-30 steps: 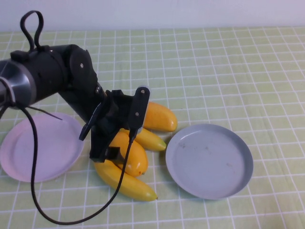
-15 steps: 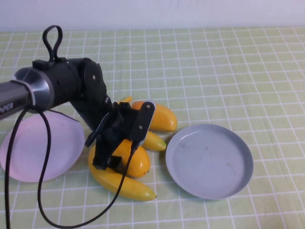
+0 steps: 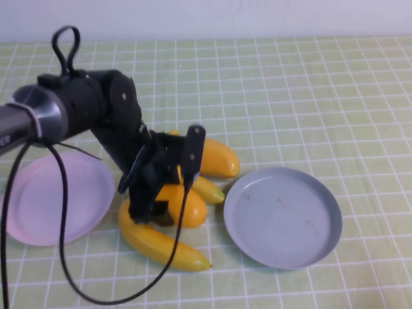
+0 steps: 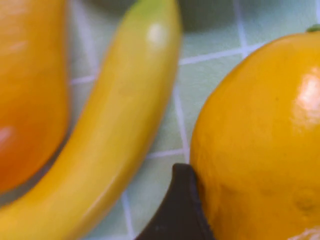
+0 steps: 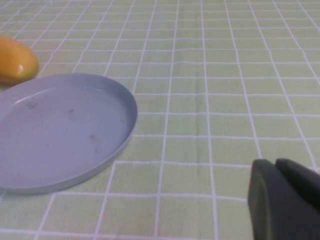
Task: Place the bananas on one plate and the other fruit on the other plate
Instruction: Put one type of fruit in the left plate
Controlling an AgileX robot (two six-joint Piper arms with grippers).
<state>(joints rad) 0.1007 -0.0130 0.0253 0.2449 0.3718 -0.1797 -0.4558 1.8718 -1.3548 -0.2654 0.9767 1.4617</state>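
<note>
My left gripper [image 3: 161,207] is down in the fruit pile, closed around one orange mango [image 3: 188,205]. In the left wrist view that mango [image 4: 260,130] presses against a dark finger [image 4: 179,210]. One banana [image 3: 164,244] lies in front of it, and the second banana [image 3: 205,188] lies between the two mangoes and shows in the left wrist view [image 4: 120,135]. The other mango [image 3: 217,158] lies behind. The pink plate [image 3: 55,199] is at the left and the grey-blue plate [image 3: 283,215] at the right; both are bare. My right gripper [image 5: 277,195] is shut and empty, beside the grey-blue plate [image 5: 60,130].
The table has a green checked cloth. The left arm's black cable [image 3: 58,244] loops over the pink plate and the front of the table. The right arm is out of the high view.
My left arm has shifted slightly over the pile, and the held mango has moved a little towards the back. The bananas, the other mango and the plates stay put.
</note>
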